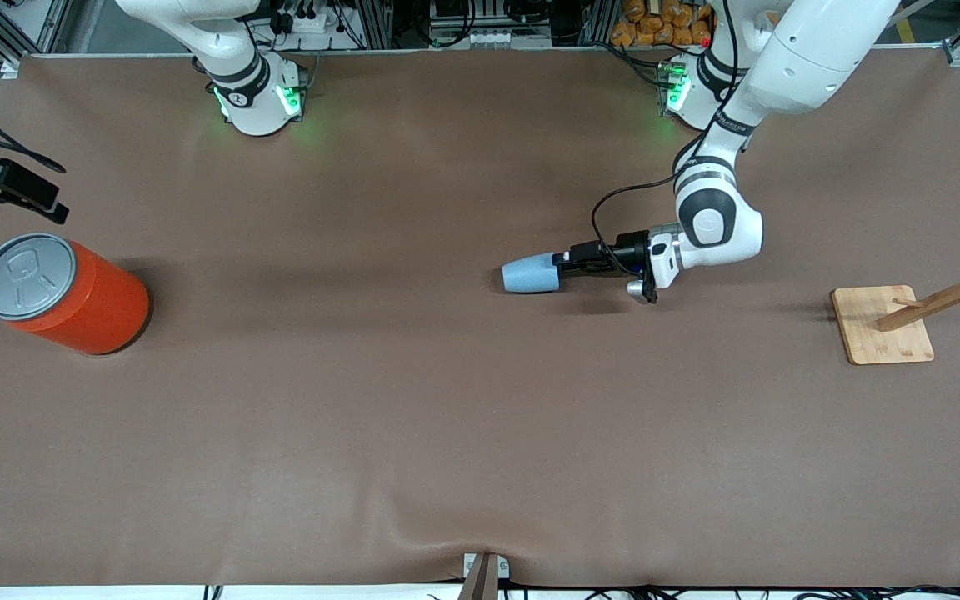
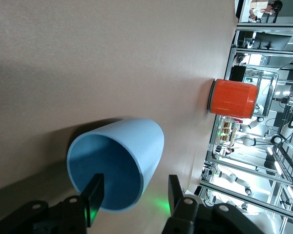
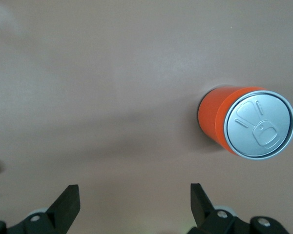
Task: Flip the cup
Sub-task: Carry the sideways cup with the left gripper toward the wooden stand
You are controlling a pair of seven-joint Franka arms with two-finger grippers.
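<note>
While the cup (image 1: 530, 274) lies on its side mid-table, mouth toward the left gripper (image 1: 565, 262), its fingers (image 2: 94, 197) straddle the rim w/ a gap, one inside, one outside, no firm grip seen. Right gripper (image 3: 135, 201) waits wide open, empty, above the table near the can (image 1: 63, 292).

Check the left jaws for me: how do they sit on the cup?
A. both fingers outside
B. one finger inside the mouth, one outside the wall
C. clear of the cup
B: in the left wrist view one finger sits inside the cup, the other outside its wall, with the cup on its side.
</note>
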